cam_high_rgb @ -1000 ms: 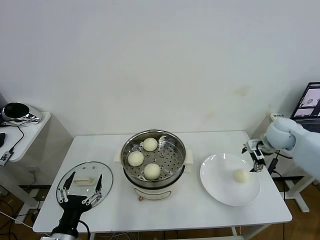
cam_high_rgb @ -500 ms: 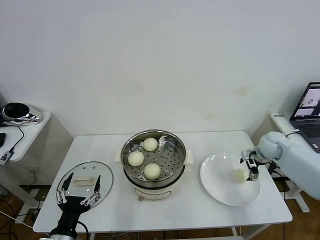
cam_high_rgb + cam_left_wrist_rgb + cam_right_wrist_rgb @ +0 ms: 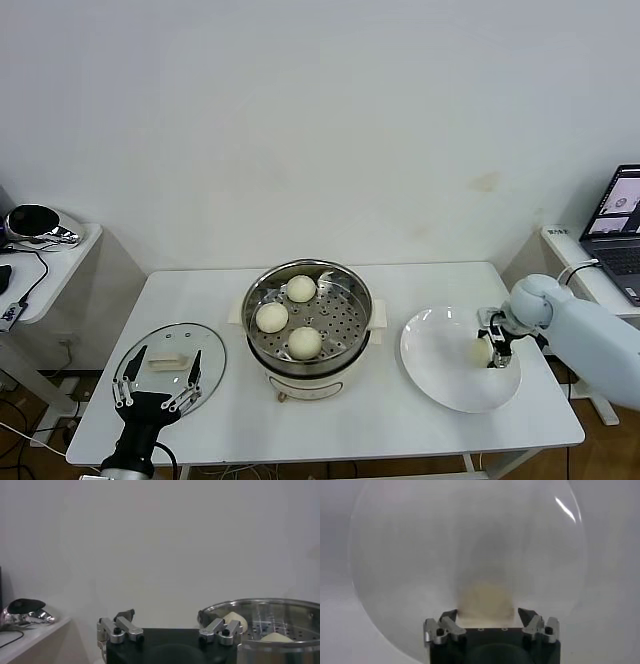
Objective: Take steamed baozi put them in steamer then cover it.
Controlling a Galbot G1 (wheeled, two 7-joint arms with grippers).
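Left hand (image 3: 158,382) hovers spread open over the glass cover (image 3: 170,362) on the tabletop (image 3: 400,425). Three baozi (image 3: 304,342) sit in the steamer (image 3: 308,318). Right hand (image 3: 490,340) straddles the fourth baozi (image 3: 480,349) on the white plate (image 3: 445,375); grip unclear.

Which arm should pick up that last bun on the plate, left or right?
The right. The right gripper is already down around the last baozi on the white plate, fingers either side. The left gripper hangs open over the glass lid, across the steamer.
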